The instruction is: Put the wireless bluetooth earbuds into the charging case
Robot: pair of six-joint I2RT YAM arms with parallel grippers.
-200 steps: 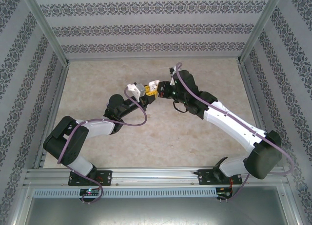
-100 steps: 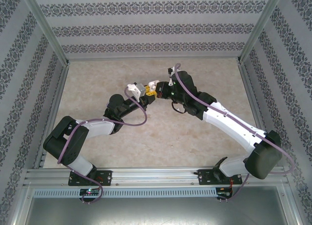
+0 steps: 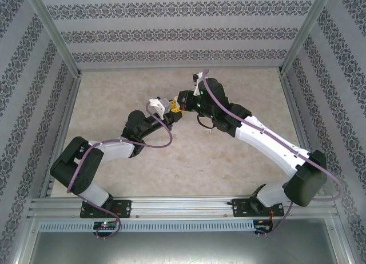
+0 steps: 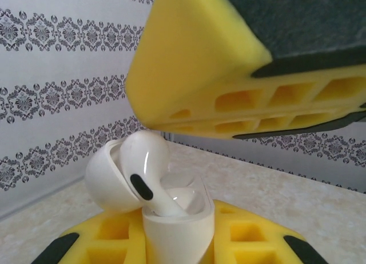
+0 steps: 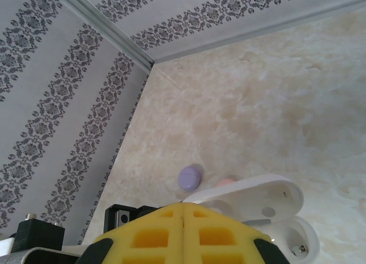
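One white earbud (image 4: 146, 172) stands half-seated in the open case (image 4: 177, 232), stem down in its well, head leaning toward the lid (image 4: 103, 181). The left claw (image 3: 163, 107) is clamped on the case; the right claw (image 5: 183, 212), fingers together, hangs just above it, nearer for a downward press.

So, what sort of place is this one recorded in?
Most likely a lab robot test cell, not a home or workshop. An aluminium frame boxes in a marble-look tabletop. Damask-patterned wall panels close off three sides. The left arm and right arm are bolted at the near edge.
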